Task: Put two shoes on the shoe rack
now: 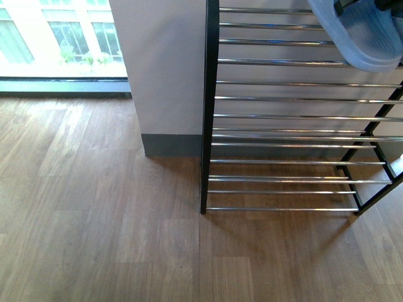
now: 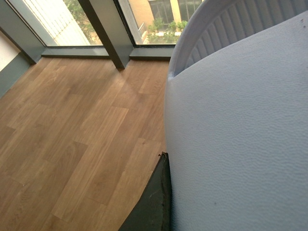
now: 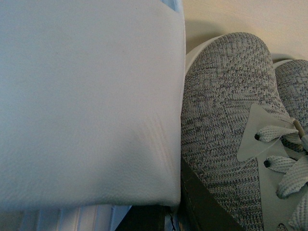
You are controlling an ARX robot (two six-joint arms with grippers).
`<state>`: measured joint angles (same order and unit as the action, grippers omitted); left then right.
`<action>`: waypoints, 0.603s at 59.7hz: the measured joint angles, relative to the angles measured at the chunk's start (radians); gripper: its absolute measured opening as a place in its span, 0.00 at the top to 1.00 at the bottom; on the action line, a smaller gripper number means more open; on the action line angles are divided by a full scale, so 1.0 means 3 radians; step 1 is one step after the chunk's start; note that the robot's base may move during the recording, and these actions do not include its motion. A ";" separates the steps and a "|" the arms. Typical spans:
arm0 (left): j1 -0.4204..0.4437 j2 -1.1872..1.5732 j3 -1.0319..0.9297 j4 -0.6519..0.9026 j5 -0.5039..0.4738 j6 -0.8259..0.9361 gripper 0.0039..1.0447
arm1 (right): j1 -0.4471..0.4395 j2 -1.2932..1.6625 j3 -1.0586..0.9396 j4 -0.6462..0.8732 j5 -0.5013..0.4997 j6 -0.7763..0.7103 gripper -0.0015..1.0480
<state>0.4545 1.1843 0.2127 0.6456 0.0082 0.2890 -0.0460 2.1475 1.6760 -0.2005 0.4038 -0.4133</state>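
At ten o'clock in the front view a window [image 1: 56,31] stands above the bare wooden floor [image 1: 94,220], and a grey wall [image 1: 164,63] rises at twelve. To the right of it, from two o'clock down to four, is the shoe rack [image 1: 209,94], and the rod shelves in view hold no shoes. At one o'clock a pale blue slide [image 1: 368,38] hangs tilted in front of the upper rods, footbed side showing, its top cut off by the frame edge.

The left wrist view shows this slide filling half the picture high above the floor. One dark finger [image 2: 155,204] of the left gripper [image 2: 161,192] lies flat against it. I judge the gripper to be clamped on the slide, though the other finger is hidden.

In the right wrist view a pale blue upper [image 3: 86,96] sits just beside a grey sneaker [image 3: 221,106], with a second sneaker [image 3: 293,77] past it. I cannot tell whether this upper is the same slide. Only dark parts of the right gripper [image 3: 159,219] show, but it is shut.

The step in hand looks like holding this slide still while the right gripper goes for the other one. The next move calls for opening the right gripper and closing it on the other slide while the left keeps its hold.
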 joint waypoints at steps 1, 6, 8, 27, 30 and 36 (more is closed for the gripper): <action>0.0000 0.0000 0.0000 0.0000 0.0001 0.0000 0.99 | -0.0001 0.0000 0.0000 0.0001 0.0008 -0.0001 0.99; 0.0000 0.0000 0.0000 0.0000 0.0000 0.0000 0.99 | -0.0008 -0.0001 0.0000 0.0006 0.0053 0.0000 0.99; 0.0000 0.0000 0.0000 0.0000 0.0000 0.0000 0.99 | -0.0010 -0.0001 0.0000 0.0008 0.0072 0.0003 0.99; 0.0000 0.0000 0.0000 0.0000 0.0000 0.0000 0.99 | -0.0010 0.0000 0.0001 0.0056 0.0122 0.0036 0.94; 0.0000 0.0000 0.0000 0.0000 0.0000 0.0000 0.99 | -0.0010 0.0000 0.0001 0.0074 0.0134 0.0045 0.87; 0.0000 0.0000 0.0000 0.0000 0.0000 0.0000 0.99 | -0.0013 -0.0003 0.0000 0.0149 0.0137 0.0072 0.70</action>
<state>0.4545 1.1843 0.2127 0.6456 0.0082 0.2890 -0.0498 2.1468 1.6760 -0.1558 0.4450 -0.3916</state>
